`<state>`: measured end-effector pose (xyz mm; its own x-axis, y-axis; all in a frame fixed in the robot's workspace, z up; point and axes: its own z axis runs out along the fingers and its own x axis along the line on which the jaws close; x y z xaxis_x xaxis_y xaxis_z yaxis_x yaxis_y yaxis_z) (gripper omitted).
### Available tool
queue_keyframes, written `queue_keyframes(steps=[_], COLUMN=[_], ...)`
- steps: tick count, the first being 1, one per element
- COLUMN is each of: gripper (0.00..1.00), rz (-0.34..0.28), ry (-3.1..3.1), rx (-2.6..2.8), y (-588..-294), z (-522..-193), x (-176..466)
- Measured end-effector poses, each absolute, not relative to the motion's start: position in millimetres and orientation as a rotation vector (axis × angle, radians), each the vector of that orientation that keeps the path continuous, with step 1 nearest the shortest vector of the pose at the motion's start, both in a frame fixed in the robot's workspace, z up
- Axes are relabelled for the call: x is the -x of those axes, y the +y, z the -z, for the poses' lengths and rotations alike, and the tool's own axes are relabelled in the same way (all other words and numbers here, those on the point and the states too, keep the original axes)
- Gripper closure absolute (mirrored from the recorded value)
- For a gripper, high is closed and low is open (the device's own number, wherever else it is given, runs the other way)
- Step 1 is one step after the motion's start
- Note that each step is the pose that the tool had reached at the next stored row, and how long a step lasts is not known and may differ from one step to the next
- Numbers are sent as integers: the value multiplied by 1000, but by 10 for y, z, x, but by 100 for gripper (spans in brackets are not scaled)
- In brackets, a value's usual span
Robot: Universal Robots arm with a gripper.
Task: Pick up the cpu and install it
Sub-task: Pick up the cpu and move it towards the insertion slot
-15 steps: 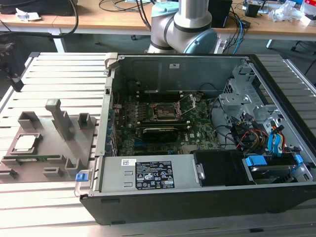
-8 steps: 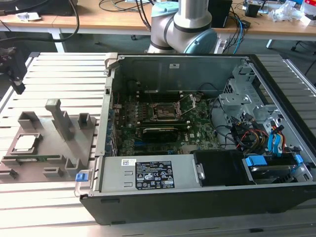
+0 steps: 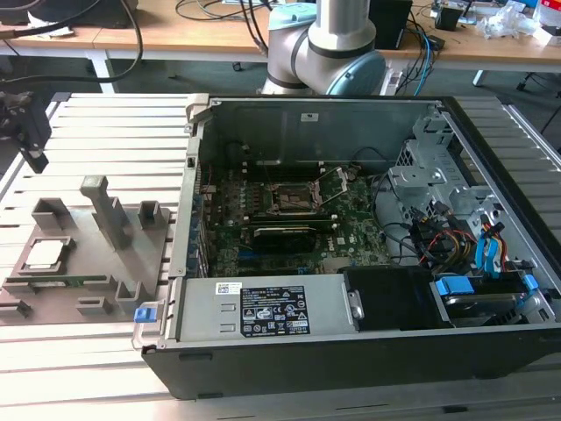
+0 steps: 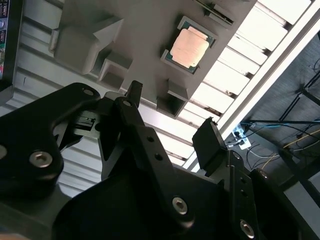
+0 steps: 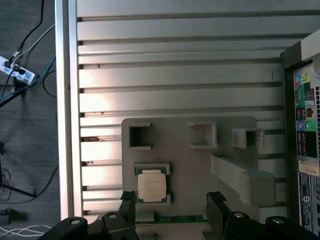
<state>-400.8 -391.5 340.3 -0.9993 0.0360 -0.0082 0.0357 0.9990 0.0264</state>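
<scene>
The small square cpu with a silver-grey metal top (image 3: 46, 254) (image 4: 190, 47) (image 5: 151, 185) lies flat, metal side up, in a square framed recess of the grey plastic tray with raised slots and blocks (image 3: 96, 254) (image 4: 145, 30) (image 5: 185, 165). Whatever is printed on its top is too faint to read.

The black gripper (image 3: 33, 149) (image 4: 172, 120) (image 5: 171, 212) hangs above the tray. Its fingers are apart with nothing between them, and they touch neither the cpu nor the tray. In both wrist views the cpu sits close to the gap between the fingers, well below them.

The tray rests on the slatted aluminium worktop (image 3: 88, 368) (image 5: 175, 70). Just beside the tray, on the exterior view's right, lies an open black computer case (image 3: 351, 351) on its side. Inside it, well apart from the tray, is the dark square motherboard socket with a metal frame (image 3: 294, 200), which holds no chip.

A black label with white print is on the grey metal panel at the case's near edge; its text and logos are too small to make out. In the first wrist view a white sticker (image 5: 309, 167) shows on the case's rear face beside the tray, and it cannot be read either.
</scene>
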Motion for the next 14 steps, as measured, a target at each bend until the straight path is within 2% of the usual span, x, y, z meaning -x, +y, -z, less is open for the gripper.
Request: queue_keyframes(steps=[14], gripper=[32], rz=[-41], ry=[3132], rx=[-56], y=[-3915], z=[-3217], x=[4009])
